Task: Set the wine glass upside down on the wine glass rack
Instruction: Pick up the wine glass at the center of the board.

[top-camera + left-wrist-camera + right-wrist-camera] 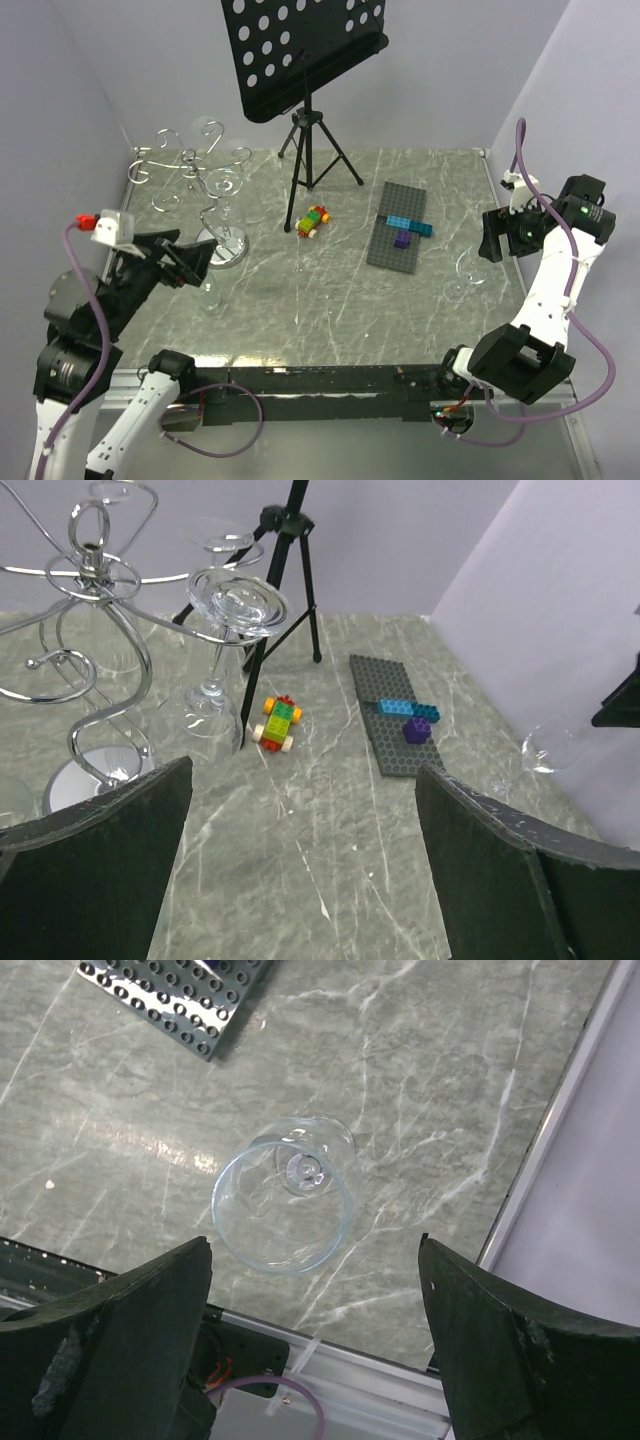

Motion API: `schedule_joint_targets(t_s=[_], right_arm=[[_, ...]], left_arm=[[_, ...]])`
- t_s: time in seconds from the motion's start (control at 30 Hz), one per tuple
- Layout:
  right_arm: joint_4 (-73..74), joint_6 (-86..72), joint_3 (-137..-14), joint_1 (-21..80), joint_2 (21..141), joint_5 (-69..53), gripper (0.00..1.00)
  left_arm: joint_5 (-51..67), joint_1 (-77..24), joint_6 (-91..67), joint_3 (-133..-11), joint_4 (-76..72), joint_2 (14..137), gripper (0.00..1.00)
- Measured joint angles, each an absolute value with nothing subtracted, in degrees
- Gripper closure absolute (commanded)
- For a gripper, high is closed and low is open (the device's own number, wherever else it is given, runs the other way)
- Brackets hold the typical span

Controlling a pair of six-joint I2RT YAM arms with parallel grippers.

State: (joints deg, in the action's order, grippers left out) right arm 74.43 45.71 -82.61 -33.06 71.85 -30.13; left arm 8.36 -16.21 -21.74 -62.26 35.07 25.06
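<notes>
A clear wine glass (466, 274) stands upright on the marble table near the right edge. The right wrist view looks down into its bowl (288, 1202), and the left wrist view shows it at far right (550, 748). My right gripper (492, 240) (315, 1270) hovers just above and beside it, jaws open and wide, with nothing between them. The chrome wine glass rack (190, 172) (95, 590) stands at the back left with a glass (215, 665) hanging upside down from one arm. My left gripper (196, 262) (303, 810) is open and empty, high above the table.
A black tripod music stand (310, 120) stands at the back centre. A small brick car (313, 222) and a grey baseplate (396, 245) with blue and purple bricks lie mid-table. Another clear glass (211, 294) seems to stand below the left fingertips. The table's metal rail (400, 1350) is just beneath the right gripper.
</notes>
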Motion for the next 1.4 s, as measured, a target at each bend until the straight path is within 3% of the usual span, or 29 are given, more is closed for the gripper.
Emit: schedule_joint_targets(t_s=[0.4, 0.8, 1.0, 1.4], right_arm=[[76.1, 48.5, -84.3, -33.1, 74.3, -30.7, 0.2], [74.4, 50.1, -80.8, -33.1, 76.4, -28.0, 0.36], [72.2, 50.5, -78.9, -33.0, 77.5, -27.4, 0.47], [67.9, 50.9, -74.9, -31.9, 77.7, -27.0, 0.81]], left_arm=[[10.7, -16.2, -21.9, -60.1, 33.5, 24.8, 0.03], [11.2, -16.2, -21.8, -60.0, 33.4, 24.4, 0.03], [11.3, -16.2, -21.8, -60.0, 33.5, 24.1, 0.03], [11.9, -16.2, -21.9, -60.0, 33.5, 24.1, 0.03]])
